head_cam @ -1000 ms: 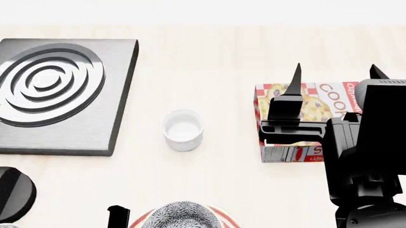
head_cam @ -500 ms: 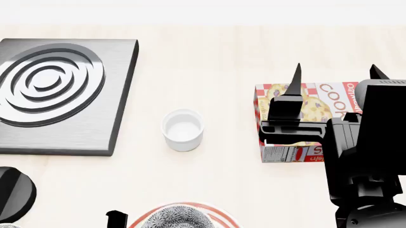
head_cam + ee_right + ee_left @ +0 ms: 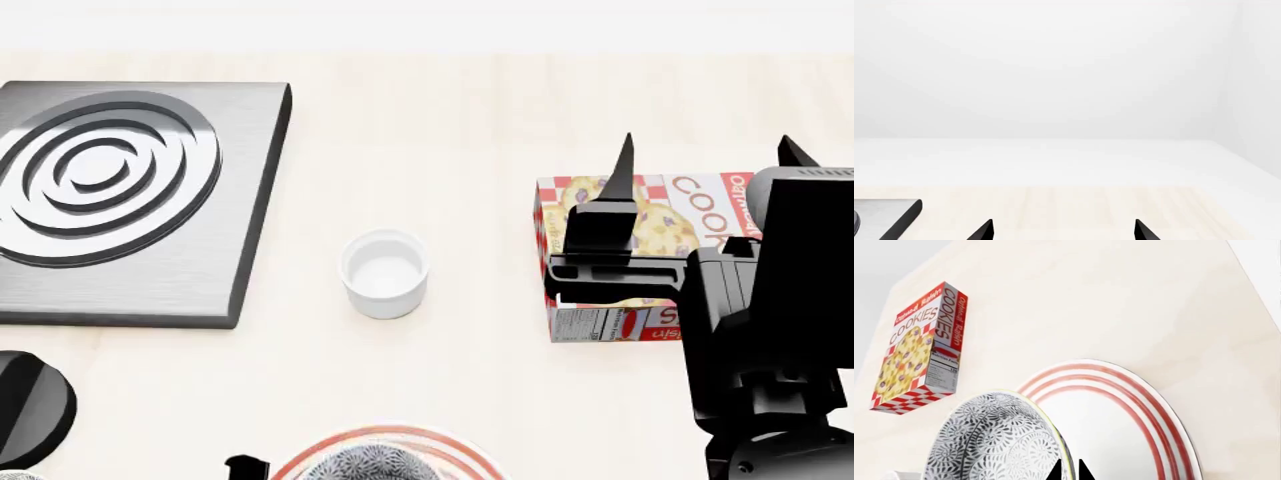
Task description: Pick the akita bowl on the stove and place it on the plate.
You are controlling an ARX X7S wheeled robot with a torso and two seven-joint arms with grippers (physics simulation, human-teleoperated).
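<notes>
Since a second ago the bowl point(image 3: 363, 466) has slid lower in the head view, settling over the plate point(image 3: 454, 447); the stove point(image 3: 200, 270) sits bare.

Left wrist: the left end effector point(image 3: 1069, 471) pinches the bowl's rim (tips nearly together), tilted just above the plate.

Right wrist: the right end effector point(image 3: 1063, 230) idles, spread apart, far from the bowl.

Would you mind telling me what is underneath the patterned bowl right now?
The red-ringed plate lies beneath the patterned bowl, with the left claw pinching the bowl's rim. The bowl hides its own base, so whether it touches the plate cannot be seen.
</notes>
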